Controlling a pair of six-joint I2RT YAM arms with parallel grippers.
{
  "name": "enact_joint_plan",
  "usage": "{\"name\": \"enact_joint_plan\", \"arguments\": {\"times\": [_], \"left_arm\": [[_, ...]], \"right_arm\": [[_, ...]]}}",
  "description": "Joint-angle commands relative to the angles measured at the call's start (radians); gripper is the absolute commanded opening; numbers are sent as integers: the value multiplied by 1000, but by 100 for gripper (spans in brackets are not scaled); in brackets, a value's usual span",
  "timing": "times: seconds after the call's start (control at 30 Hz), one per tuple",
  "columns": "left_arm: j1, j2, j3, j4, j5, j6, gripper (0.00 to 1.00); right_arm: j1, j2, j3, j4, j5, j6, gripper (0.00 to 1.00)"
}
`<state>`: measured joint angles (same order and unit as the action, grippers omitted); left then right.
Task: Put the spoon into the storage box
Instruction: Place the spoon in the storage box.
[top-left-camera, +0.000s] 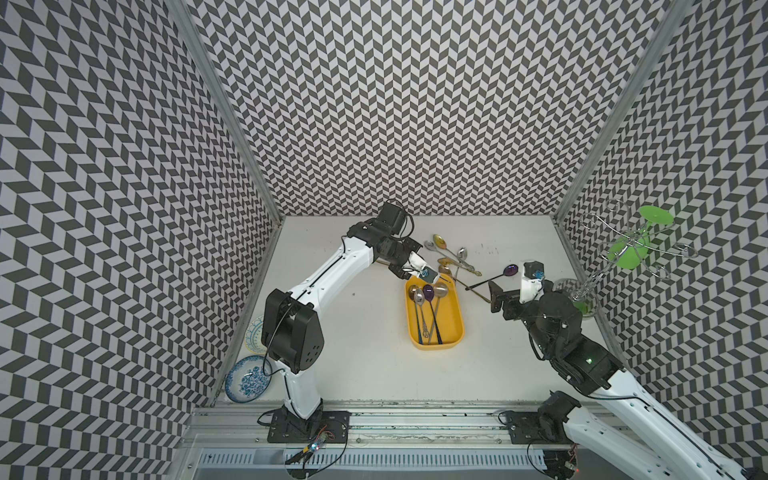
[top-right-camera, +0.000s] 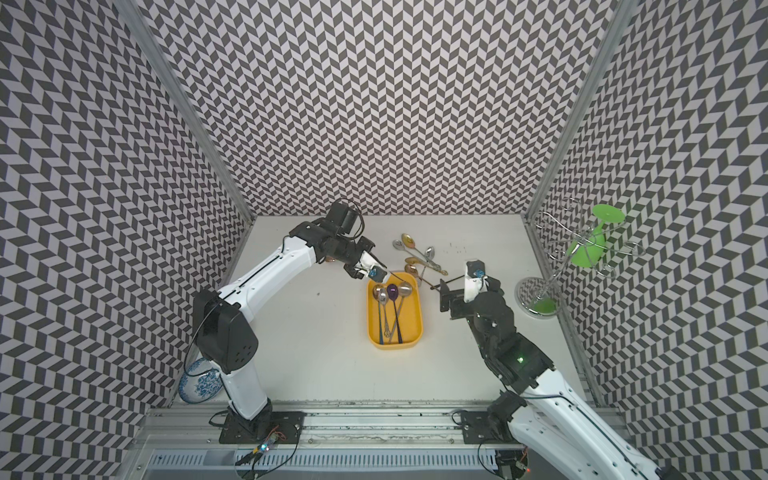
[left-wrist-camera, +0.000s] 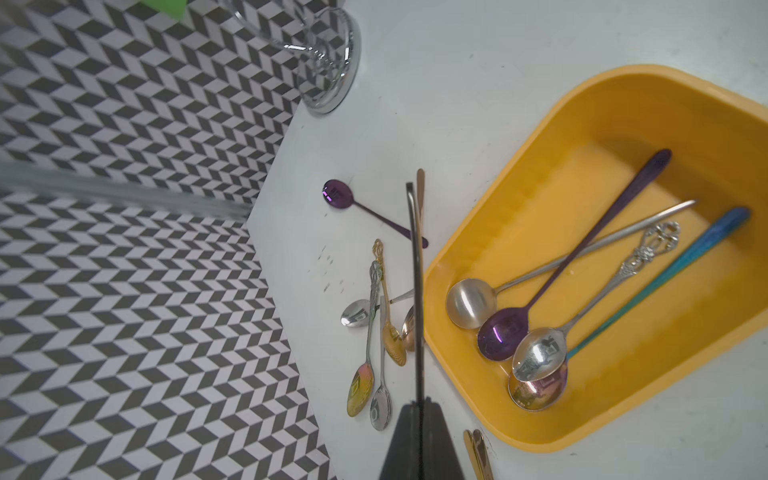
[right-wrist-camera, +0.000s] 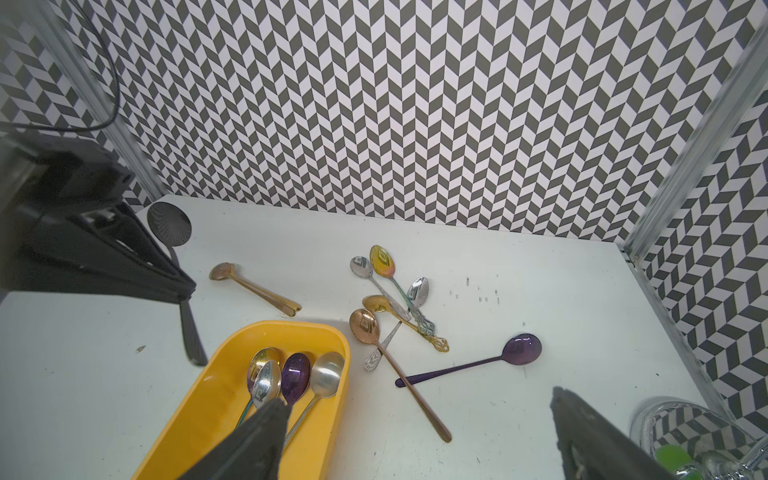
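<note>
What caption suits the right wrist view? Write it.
Shallow yellow plastic storage box holds spoons; more metal spoons lie beside it.

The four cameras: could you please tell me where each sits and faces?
Top views: high in front, looking down on the table; left arm and right arm show.
Left wrist: looks past the shut left gripper and its black spoon at the storage box.
Right wrist: looks past the open right gripper toward the back wall.
Shared: both wrist views show the loose purple spoon.
</note>
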<state>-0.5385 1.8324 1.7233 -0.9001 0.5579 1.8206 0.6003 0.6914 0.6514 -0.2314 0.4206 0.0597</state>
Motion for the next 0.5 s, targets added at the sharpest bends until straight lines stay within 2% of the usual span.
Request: {"name": "enact_joint_plan", "arguments": {"times": [0.0, 0.2, 0.47], "left_arm": [[-28, -21, -37, -87, -43, 263, 0], [-98, -36, -77, -113, -102, 420, 0], [-166, -3, -122, -102, -166, 502, 0]], "right_arm": [[7, -19, -7, 44, 20, -2, 100], [7, -18, -7, 44, 20, -2, 100], [7, -17, -8, 44, 21, -3, 100]]}}
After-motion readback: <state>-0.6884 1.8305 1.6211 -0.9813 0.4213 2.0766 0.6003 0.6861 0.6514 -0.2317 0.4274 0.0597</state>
